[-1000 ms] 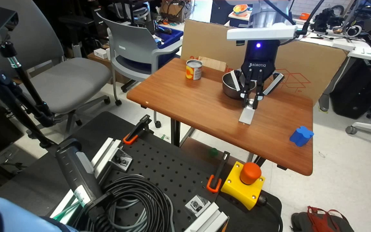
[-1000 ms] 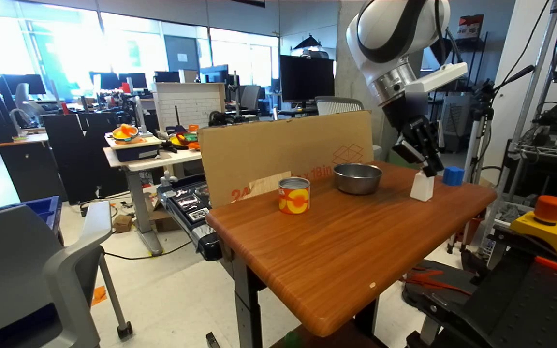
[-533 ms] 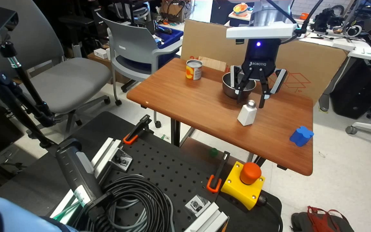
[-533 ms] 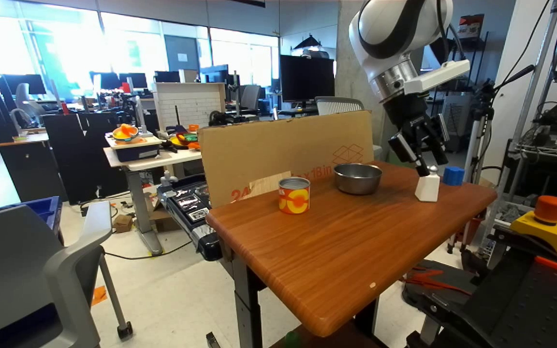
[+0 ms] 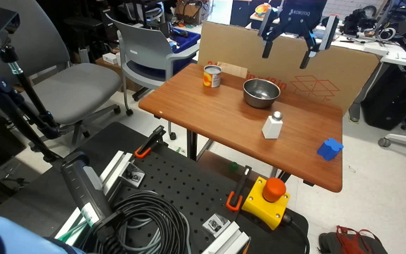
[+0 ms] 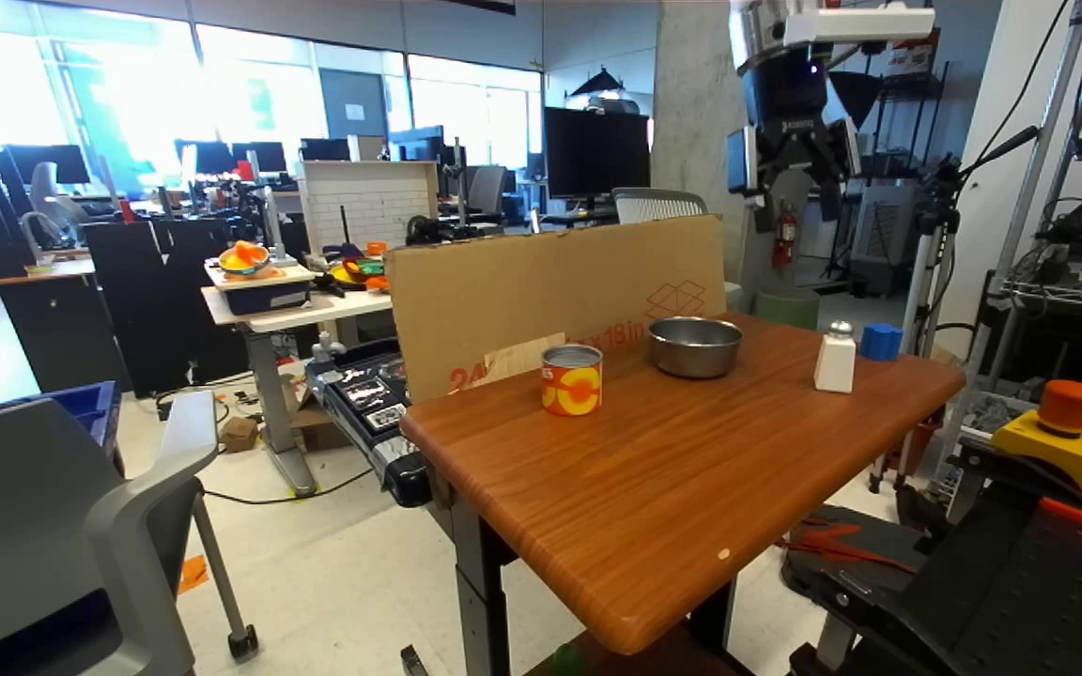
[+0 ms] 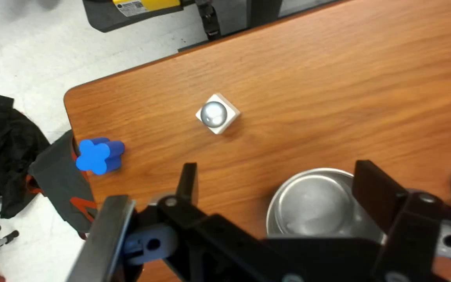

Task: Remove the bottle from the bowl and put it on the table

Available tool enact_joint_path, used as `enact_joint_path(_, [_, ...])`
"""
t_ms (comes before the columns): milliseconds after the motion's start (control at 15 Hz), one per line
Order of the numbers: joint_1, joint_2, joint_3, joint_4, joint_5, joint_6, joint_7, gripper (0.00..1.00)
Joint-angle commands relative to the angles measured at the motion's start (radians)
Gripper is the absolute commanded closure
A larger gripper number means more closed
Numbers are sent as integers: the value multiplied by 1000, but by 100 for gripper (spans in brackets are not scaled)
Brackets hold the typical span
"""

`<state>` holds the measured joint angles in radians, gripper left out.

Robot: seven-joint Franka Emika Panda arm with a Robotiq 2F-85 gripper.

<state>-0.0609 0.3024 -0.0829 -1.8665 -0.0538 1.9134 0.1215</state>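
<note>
gripper [image 5: 284, 62]: spread wide | bowl [image 5: 261, 95]: bare metal inside | bottle [image 5: 272, 126]: upright on table [image 5: 238, 120], near bowl

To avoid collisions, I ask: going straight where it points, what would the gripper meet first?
Likely the table, between the bottle and the bowl; depth is unclear, so it might touch the bowl.

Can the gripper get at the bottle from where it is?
Probably yes: the open gripper hangs above the table, and the bottle stands upright, apart from the bowl, with nothing over it.
</note>
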Motion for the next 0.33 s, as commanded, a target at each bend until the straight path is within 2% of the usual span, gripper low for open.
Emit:
enact_joint_path(0, [-5, -20, 0, 2, 22, -2, 0, 0])
enact_joint_path(267, [-11, -38, -1, 0, 41, -2, 0, 0])
